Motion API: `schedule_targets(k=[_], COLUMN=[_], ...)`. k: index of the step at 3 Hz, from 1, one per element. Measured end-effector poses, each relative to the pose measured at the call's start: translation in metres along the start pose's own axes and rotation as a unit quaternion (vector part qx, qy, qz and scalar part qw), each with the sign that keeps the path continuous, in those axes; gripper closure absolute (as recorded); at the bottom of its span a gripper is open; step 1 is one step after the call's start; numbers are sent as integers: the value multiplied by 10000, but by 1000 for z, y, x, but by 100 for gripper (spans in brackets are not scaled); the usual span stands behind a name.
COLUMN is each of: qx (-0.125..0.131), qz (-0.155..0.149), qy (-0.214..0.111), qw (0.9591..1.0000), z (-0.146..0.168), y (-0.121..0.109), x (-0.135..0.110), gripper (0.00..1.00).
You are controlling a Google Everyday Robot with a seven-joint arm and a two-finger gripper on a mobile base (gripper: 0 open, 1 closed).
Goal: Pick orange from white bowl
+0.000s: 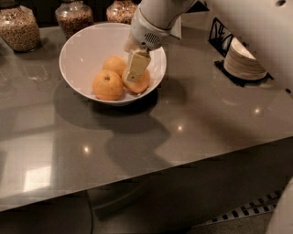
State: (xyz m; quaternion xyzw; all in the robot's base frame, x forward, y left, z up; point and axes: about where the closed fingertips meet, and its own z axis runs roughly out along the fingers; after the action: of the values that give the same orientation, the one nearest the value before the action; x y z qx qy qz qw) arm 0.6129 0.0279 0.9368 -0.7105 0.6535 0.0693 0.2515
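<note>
The white bowl (pixel 82 50) stands on the grey counter at the back left and holds three fruits. The orange (pixel 144 85), lumpy and yellow-orange, lies at the bowl's right side, partly hidden by my gripper. A rounder, deeper-orange one with a dark stem dimple (pixel 108 85) lies at the front left. A paler one (pixel 114 64) lies behind. My gripper (pixel 136 73) reaches down from the upper right into the bowl, right over and against the orange. Its contact with the fruit is hidden.
Three glass jars of grains (pixel 18 27) (pixel 73 18) (pixel 120 10) stand behind the bowl. A stack of small white dishes (pixel 245 61) in a black rack (pixel 219 35) sits at the right. The counter's front edge (pixel 151 176) runs across the lower view.
</note>
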Motion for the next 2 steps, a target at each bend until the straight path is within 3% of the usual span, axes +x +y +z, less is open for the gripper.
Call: schedule_targets(k=[1, 2], qx=[-39, -119], qz=[132, 269], qy=[158, 312], qw=[9998, 9991], z=[14, 30], y=[-6, -8], x=[11, 22], gripper=[23, 27])
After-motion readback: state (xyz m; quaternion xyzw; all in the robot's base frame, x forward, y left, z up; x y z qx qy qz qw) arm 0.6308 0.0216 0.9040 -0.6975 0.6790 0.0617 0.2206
